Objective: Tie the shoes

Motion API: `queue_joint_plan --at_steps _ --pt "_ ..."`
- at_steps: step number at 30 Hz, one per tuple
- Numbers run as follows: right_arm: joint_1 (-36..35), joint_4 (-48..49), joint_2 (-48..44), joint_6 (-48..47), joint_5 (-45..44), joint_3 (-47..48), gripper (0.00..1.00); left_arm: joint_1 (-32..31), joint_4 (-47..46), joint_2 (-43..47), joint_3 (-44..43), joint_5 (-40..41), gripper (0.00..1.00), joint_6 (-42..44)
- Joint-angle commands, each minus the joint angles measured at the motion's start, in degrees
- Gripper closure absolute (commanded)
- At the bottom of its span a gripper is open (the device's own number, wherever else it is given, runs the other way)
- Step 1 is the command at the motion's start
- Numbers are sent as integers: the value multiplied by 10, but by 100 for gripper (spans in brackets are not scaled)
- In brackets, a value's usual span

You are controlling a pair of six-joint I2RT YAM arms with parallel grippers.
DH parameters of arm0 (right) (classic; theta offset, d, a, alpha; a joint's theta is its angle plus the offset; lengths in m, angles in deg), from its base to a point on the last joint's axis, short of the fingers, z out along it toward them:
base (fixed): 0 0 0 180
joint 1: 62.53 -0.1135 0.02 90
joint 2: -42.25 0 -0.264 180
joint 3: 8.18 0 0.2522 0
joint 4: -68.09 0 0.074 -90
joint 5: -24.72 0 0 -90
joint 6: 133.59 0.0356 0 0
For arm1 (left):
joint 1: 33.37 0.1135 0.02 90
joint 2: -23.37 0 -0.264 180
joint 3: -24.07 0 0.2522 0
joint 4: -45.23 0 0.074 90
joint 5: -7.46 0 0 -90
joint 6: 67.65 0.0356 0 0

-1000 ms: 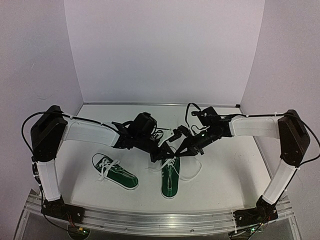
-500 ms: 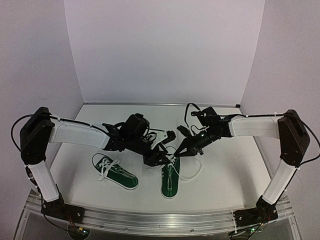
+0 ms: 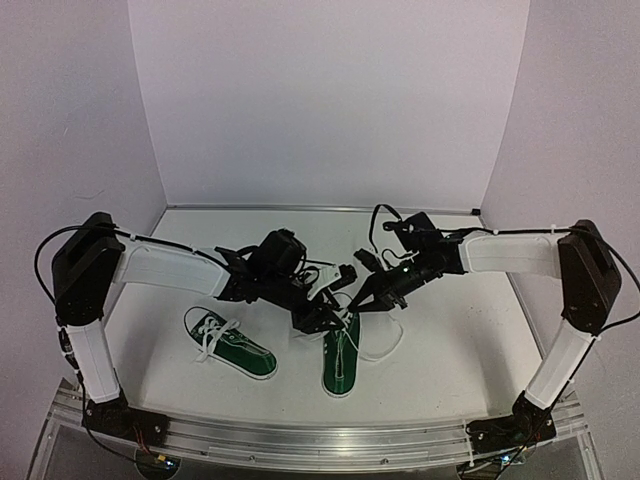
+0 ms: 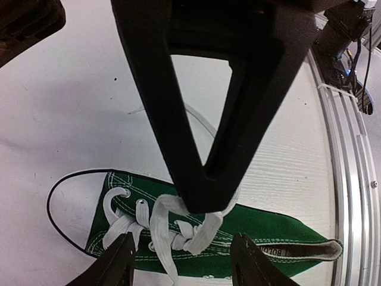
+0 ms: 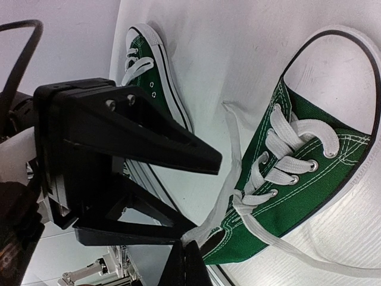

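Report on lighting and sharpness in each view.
Top external: soft, even light, only faint shadows under the shoes. Left wrist: the right end effector looms close as a near-featureless black shape; the laces are sharp. Right wrist: the table reads bright white, stitching crisp.

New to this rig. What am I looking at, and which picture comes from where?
Two robot arms are bolted at the near edge of a white table. The wide picture comes from a fixed camera above and behind them. The other two come from a camera on each wrist. Two green shoes lie on the table: one to the left, the other under both arms. The right pincer is shut on that shoe's white lace. The left pincer is open just above the same shoe.
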Motion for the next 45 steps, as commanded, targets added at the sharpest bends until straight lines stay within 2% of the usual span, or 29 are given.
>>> queue_joint_plan --at_steps 1,4,10,14,16,18,19,22,24,26,32,42,45 --pt "-3 14 -27 -9 2 4 100 -3 -10 -21 -40 -15 44 14" --pt "-3 15 -27 -8 2 4 100 -3 -10 -30 -47 -14 50 16" --pt "-3 14 -28 -5 -2 4 100 -3 -10 -30 -44 -17 82 19" --pt "-1 8 -36 4 -29 3 98 -3 -4 -22 -32 -20 98 26" --pt "3 -2 -51 13 -61 -4 84 -3 0 -18 -28 -20 100 29" --pt "12 -25 -71 17 -93 -18 62 -3 4 -14 -26 -20 100 31" --pt "17 -38 -87 21 -112 -26 56 -3 4 -13 -24 -20 100 32" --pt "31 -92 -117 38 -194 -54 45 -3 8 -10 -21 -21 100 37" --pt "34 -143 -115 49 -260 -60 45 -3 10 -7 -20 -21 100 40" --pt "34 -194 -102 55 -305 -62 49 -3 10 -5 -19 -22 100 43" --pt "34 -223 -64 46 -363 -58 55 -5 22 0 -21 -19 100 57" --pt "33 -219 32 37 -390 -15 58 -12 15 6 -10 -6 100 66" --pt "33 -216 58 31 -389 -4 66 -14 8 8 -3 -8 100 67"
